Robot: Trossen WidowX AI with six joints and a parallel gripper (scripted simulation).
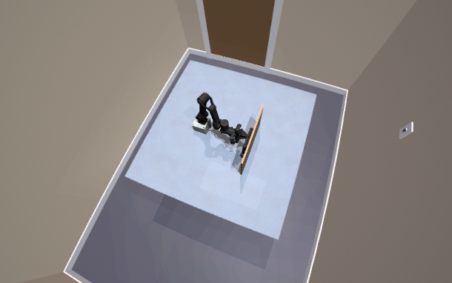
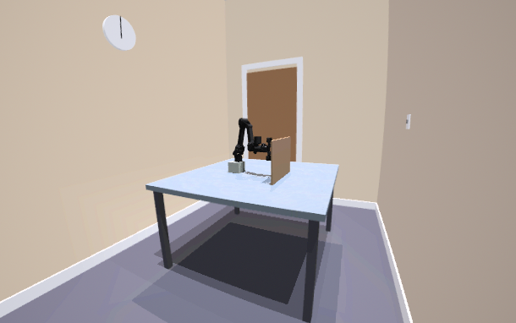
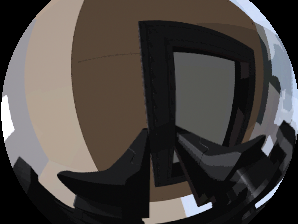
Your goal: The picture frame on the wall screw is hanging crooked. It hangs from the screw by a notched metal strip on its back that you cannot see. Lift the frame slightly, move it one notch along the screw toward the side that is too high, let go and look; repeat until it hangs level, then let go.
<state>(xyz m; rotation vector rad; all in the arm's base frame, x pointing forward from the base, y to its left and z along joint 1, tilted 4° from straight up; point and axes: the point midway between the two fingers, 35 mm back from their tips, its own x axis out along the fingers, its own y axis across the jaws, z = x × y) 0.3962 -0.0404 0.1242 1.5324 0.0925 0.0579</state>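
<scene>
Black picture frame [image 3: 160,96] sitting pinched between jaws at its left edge, hanging against brown board [image 2: 280,159] standing upright on desk [image 2: 296,194].

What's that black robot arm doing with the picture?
The robot arm on the table is reaching out to a small wooden board that stands upright like a wall. A dark picture frame hangs on the side facing the arm. The gripper is shut on the frame's side edge, holding it. In the wrist view the frame looks tilted, so it seems the straightening isn't finished.
</scene>
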